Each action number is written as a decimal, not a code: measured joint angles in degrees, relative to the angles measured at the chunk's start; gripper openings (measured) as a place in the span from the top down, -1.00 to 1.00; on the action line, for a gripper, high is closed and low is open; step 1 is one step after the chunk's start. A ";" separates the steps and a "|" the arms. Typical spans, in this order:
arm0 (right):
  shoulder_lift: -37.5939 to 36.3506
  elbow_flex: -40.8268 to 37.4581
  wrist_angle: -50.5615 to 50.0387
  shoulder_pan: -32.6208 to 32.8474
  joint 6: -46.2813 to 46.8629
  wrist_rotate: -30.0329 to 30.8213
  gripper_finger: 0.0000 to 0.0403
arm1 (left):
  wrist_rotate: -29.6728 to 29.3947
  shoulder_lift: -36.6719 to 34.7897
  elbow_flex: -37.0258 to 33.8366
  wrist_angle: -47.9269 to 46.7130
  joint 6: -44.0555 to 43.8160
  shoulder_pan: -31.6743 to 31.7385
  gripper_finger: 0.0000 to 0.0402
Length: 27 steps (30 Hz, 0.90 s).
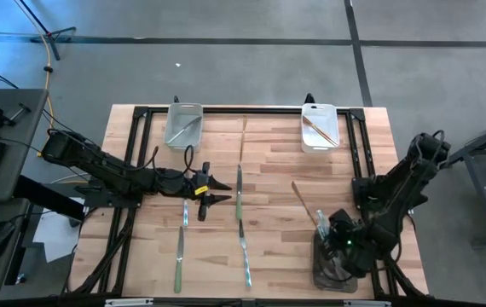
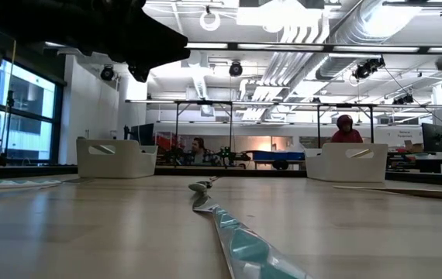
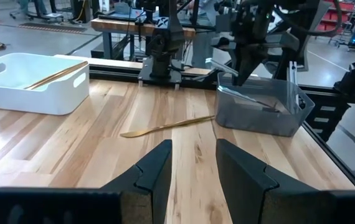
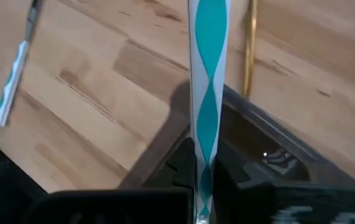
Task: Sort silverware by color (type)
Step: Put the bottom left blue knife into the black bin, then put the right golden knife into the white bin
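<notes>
My right gripper (image 4: 203, 186) clamps a slim, stiff, slick teal-patterned utensil (image 4: 207, 93) by its handle above the dark bin (image 1: 335, 266); left fingers (image 3: 156, 171) apart over the worktop (image 1: 269, 179).

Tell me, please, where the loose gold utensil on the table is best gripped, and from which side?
Grip the gold utensil mid-handle from straight above, fingers across its width: it lies flat on bare wood, slim, diagonal, nothing touching it. The open left hand is free; the right hand holds a teal-striped utensil.
</notes>
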 joint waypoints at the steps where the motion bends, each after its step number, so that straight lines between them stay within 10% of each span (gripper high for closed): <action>1: 0.01 -0.50 0.22 0.74 1.37 0.00 0.99 | -0.13 0.00 0.00 0.00 -0.02 0.00 0.43; 17: -0.02 -2.31 0.86 2.80 3.41 -2.96 0.57 | -0.19 0.00 0.00 -0.20 0.69 0.04 0.43; 27: -4.12 4.60 -11.37 -0.98 -8.90 -2.13 0.73 | -0.19 0.00 0.00 -2.55 1.68 0.04 0.43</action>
